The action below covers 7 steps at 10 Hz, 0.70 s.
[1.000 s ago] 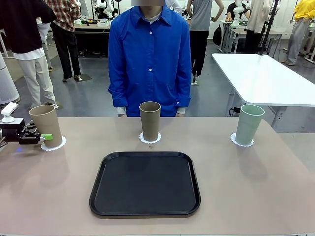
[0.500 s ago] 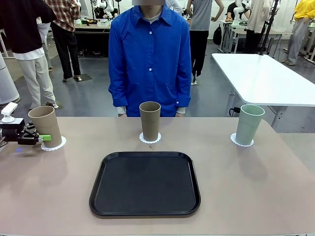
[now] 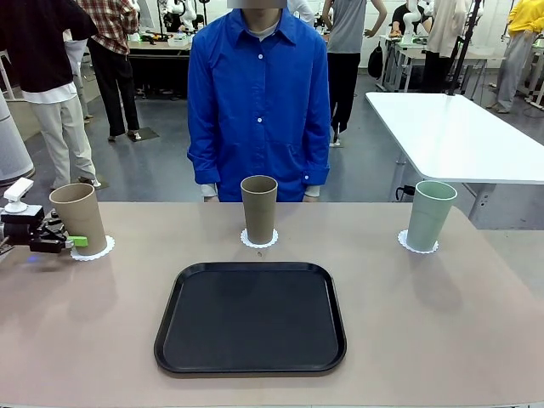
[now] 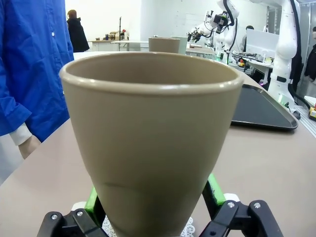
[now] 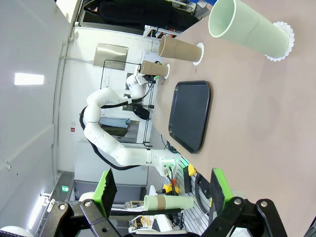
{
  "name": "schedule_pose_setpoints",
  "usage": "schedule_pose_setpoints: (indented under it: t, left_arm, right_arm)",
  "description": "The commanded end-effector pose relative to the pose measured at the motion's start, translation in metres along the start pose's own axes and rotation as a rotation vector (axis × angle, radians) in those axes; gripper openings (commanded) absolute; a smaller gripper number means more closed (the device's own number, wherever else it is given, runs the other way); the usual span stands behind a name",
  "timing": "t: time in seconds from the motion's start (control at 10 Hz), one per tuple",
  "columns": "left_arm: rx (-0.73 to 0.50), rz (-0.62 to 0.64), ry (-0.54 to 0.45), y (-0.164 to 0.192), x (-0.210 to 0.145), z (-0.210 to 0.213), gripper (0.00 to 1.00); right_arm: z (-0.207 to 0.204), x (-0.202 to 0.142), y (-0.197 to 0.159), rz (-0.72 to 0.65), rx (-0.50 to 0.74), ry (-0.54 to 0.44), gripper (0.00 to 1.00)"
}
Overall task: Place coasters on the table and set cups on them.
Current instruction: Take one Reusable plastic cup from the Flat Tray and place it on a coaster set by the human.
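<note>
- Left gripper [image 3: 75, 240], front view: jaws spread, gripping nothing. It has stayed almost in place around the left tan cup [image 3: 78, 218] over the last second; only a green pad tip shows near the cup base. The cup stands upright on its coaster [image 3: 95, 249], left of the tray [image 3: 250, 317].
- Front view, remaining items: the middle tan cup [image 3: 259, 209] sits on a coaster [image 3: 258, 240] just beyond the tray; the mint cup [image 3: 429, 215] sits on a coaster [image 3: 417, 245] to the tray's right. Neither has moved. The table [image 3: 442, 323] carries all three pairs.
- Left wrist view: the cup [image 4: 150, 140] stands between the green pads [image 4: 214, 190], which are spread clear of its sides; the tray [image 4: 261, 106] lies beyond.
- Right wrist view: right gripper [image 5: 160, 192] spread, empty, well away from the mint cup [image 5: 249, 27].
- Judgement: release is done; the task appears complete.
</note>
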<state>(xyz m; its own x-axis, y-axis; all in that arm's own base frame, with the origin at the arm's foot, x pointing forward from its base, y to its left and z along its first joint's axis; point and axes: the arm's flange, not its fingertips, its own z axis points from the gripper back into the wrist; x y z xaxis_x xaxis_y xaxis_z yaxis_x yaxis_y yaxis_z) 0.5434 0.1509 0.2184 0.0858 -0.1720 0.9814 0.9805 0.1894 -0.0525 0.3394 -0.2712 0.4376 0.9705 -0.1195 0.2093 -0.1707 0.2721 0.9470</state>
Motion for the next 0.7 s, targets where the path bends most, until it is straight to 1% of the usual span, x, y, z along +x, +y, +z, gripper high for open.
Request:
schedule_pose_setpoints:
  t: [0.0,0.3,0.6]
  left_arm:
    - [-0.033,0.014,0.009,0.007,0.001,0.002,1.0]
    - [-0.036,0.011,0.026,0.009,0.0,0.016,1.0]
    - [-0.044,0.003,0.049,0.004,0.002,0.035,1.0]
  right_arm:
    - [-0.001,0.001,0.001,0.004,0.009,0.001,1.0]
    - [-0.001,0.001,0.001,0.004,0.009,0.001,1.0]
    - [-0.001,0.001,0.001,0.004,0.009,0.001,1.0]
